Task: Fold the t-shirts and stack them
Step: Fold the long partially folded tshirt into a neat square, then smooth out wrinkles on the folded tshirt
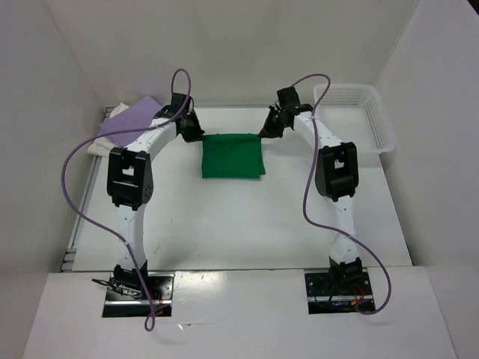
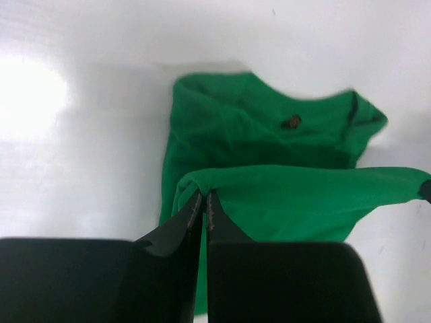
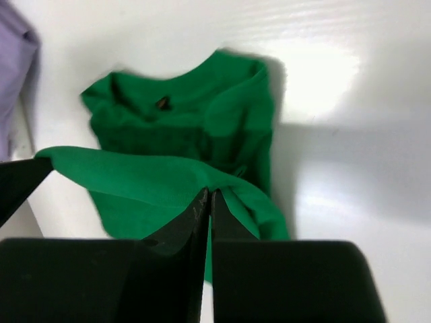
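Note:
The green t-shirt [image 1: 232, 155] lies partly folded in the middle of the table, its collar end flat on the surface [image 2: 269, 128]. My left gripper [image 1: 196, 133] is shut on the left corner of the raised far edge [image 2: 203, 194]. My right gripper [image 1: 263, 133] is shut on the right corner of that edge [image 3: 209, 192]. The cloth hangs stretched between the two grippers above the lower layer [image 3: 175, 114]. The lilac t-shirt [image 1: 133, 116] rests at the back left on top of the white t-shirt [image 1: 101, 143], whose edge alone shows.
A white lattice basket [image 1: 359, 112] stands at the back right corner. White walls close in the table behind and at both sides. The lilac cloth [image 3: 13, 54] reaches into the right wrist view at the left edge.

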Available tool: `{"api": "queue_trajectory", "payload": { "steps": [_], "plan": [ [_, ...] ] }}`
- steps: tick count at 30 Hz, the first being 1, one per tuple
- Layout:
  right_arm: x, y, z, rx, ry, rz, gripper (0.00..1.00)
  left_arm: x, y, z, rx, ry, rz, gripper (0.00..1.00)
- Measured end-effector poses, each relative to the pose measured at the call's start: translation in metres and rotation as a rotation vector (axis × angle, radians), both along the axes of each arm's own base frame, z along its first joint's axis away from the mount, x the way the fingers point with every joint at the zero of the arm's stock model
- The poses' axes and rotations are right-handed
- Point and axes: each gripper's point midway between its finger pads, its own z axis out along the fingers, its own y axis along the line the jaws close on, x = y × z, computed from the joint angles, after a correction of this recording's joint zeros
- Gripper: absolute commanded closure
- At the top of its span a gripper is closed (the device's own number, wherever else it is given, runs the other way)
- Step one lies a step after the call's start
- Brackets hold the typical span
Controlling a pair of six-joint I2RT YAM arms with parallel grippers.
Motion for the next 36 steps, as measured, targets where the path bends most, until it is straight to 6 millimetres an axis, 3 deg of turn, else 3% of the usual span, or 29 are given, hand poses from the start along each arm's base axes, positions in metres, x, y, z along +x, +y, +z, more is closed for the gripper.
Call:
{"api": "queue_trajectory", "payload": {
  "steps": [4,7,11,13,16,18,20,23,25,26,29,32,36],
  "plan": [
    [0.03,-0.001,-0.024,0.005,0.021,-0.002,0.75,0.026,0.007,-0.02,-0.004,0.008,0.025,0.71],
    [0.049,0.001,-0.019,0.016,-0.007,-0.001,0.62,0.035,0.023,-0.02,-0.022,0.009,0.07,0.6],
    [0.055,-0.001,0.004,0.017,-0.049,-0.003,0.62,0.05,0.043,0.005,-0.034,-0.06,0.111,0.6],
    [0.049,0.0,0.012,0.009,-0.063,0.007,0.74,0.049,0.045,0.021,-0.047,-0.096,0.11,0.6],
    [0.006,0.008,0.006,-0.01,-0.008,0.041,0.89,0.024,0.026,0.038,-0.068,-0.127,0.064,0.6],
    [-0.033,0.021,-0.002,-0.009,0.044,0.086,0.96,-0.003,-0.008,0.037,-0.09,-0.128,-0.01,0.6],
    [-0.061,0.036,-0.011,0.009,0.077,0.128,0.99,-0.033,-0.048,0.022,-0.126,-0.093,-0.096,0.6],
    [-0.097,0.055,-0.035,0.03,0.134,0.191,1.0,-0.088,-0.091,-0.03,-0.17,0.03,-0.205,0.61],
    [-0.112,0.054,-0.056,0.029,0.18,0.201,1.0,-0.122,-0.09,-0.068,-0.173,0.147,-0.215,0.61],
    [-0.119,0.05,-0.065,0.022,0.204,0.197,1.0,-0.133,-0.089,-0.077,-0.208,0.191,-0.205,0.61],
    [-0.129,0.04,-0.082,0.014,0.247,0.181,1.0,-0.131,-0.083,-0.076,-0.248,0.174,-0.182,0.61],
    [-0.129,0.04,-0.084,0.03,0.247,0.179,1.0,-0.136,-0.079,-0.074,-0.286,0.165,-0.167,0.58],
    [-0.128,0.04,-0.083,0.035,0.235,0.18,0.96,-0.154,-0.072,-0.064,-0.286,0.171,-0.147,0.42]
  ]
}}
